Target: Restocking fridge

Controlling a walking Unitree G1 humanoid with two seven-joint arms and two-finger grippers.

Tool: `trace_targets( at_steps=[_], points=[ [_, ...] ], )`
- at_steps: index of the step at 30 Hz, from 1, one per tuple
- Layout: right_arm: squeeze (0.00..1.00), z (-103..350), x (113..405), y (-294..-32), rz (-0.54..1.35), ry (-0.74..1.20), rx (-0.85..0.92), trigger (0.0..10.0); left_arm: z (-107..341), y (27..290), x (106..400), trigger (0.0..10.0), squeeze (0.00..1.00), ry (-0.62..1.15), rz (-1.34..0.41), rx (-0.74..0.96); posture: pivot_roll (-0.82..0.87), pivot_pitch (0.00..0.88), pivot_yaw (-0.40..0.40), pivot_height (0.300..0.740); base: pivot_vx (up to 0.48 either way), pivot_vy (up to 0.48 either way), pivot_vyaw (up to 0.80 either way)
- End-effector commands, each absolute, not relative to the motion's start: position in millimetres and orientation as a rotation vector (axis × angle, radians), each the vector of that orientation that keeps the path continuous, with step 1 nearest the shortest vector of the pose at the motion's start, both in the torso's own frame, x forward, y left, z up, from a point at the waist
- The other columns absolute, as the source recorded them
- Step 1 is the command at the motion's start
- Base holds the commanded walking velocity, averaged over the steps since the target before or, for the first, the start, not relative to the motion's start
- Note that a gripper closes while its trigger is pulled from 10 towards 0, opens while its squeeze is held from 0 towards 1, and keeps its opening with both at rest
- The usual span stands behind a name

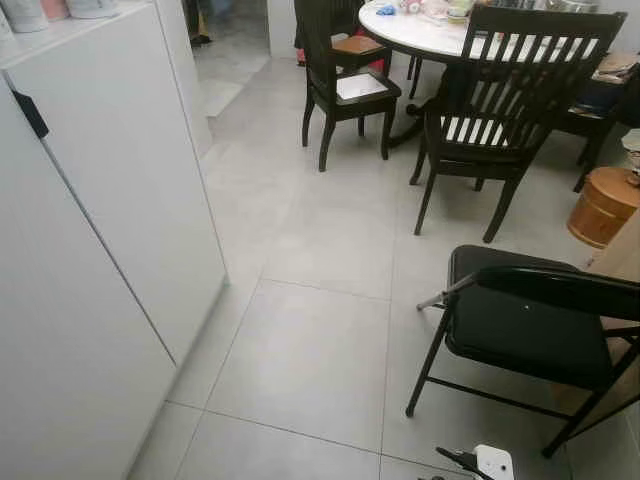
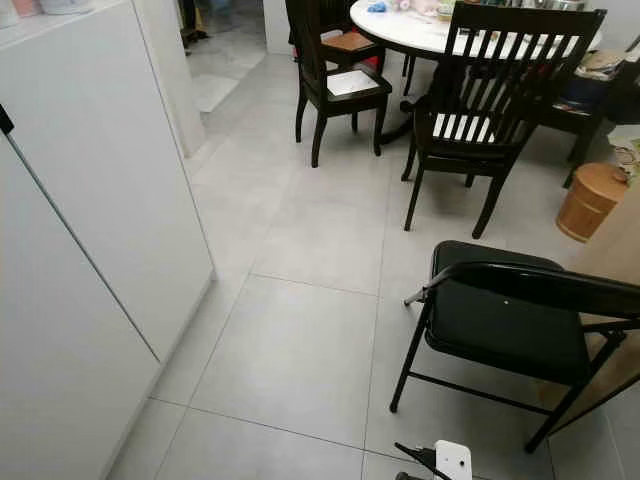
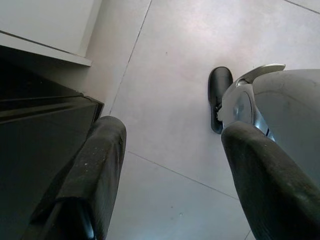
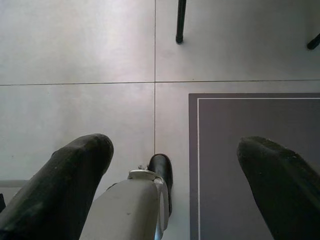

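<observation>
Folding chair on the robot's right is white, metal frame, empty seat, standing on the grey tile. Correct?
Not quite: the folding chair is black, not white, as the left eye view shows. The rest holds: it has a metal frame and an empty seat, and it stands on the grey tile floor at the robot's right.
</observation>
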State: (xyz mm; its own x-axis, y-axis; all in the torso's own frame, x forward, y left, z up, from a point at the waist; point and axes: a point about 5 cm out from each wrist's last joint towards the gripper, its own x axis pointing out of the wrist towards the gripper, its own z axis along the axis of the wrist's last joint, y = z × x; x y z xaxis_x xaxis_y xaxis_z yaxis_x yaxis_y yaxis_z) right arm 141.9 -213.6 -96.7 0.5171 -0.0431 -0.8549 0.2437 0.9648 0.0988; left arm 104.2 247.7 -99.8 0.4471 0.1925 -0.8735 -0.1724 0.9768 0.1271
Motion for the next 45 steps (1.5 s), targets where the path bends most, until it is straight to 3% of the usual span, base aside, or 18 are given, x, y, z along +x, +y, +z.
trace_targets(
  at_steps=[1, 45],
  points=[
    [0.0, -97, 141, -215, -0.18, 1.016, 0.22, 10.0, -100, 248, 103, 10.0, 0.0, 1.093, 0.234, 0.012, -0.03, 0.0, -0.024, 0.74, 0.0, 0.0, 0.0],
    [0.0, -98, 136, -214, -0.13, 1.039, 0.188, 10.0, -103, 248, 89, 10.0, 0.0, 1.115, 0.238, 0.002, -0.02, 0.0, -0.035, 0.74, 0.0, 0.0, 0.76]
  ],
)
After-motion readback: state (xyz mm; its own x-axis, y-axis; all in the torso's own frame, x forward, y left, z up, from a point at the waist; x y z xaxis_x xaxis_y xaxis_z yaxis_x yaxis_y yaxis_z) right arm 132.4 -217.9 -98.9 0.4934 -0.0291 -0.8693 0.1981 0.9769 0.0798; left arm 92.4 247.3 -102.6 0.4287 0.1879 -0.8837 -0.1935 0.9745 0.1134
